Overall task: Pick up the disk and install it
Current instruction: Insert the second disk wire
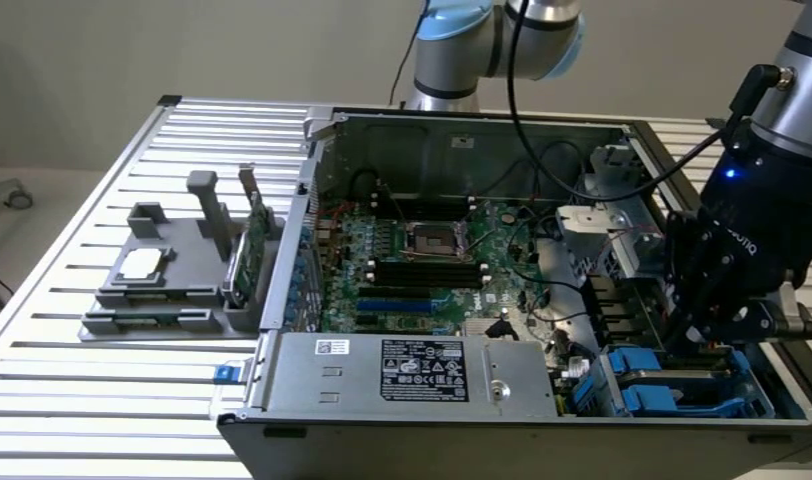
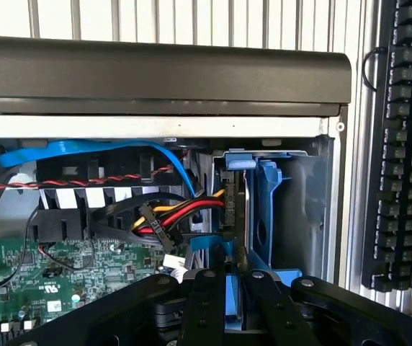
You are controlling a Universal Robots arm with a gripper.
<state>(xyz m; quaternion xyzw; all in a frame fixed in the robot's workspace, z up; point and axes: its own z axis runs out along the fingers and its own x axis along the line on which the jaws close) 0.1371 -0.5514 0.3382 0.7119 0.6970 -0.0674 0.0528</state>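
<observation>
The end effector [image 1: 710, 335] is down in the drive bay corner of the open PC case [image 1: 513, 130], at the exterior view's right. Its fingers [image 2: 204, 303] are nearly closed, pinching the blue carrier edge of the disk [image 2: 253, 216]. The disk stands on edge in the bay, long axis running down into the case (top clip toward the case rim). The power supply [image 1: 406, 375] has a black label, text too small to read. A keyboard [image 2: 408, 144] lies on the bench [image 1: 113, 400] beside the case.
</observation>
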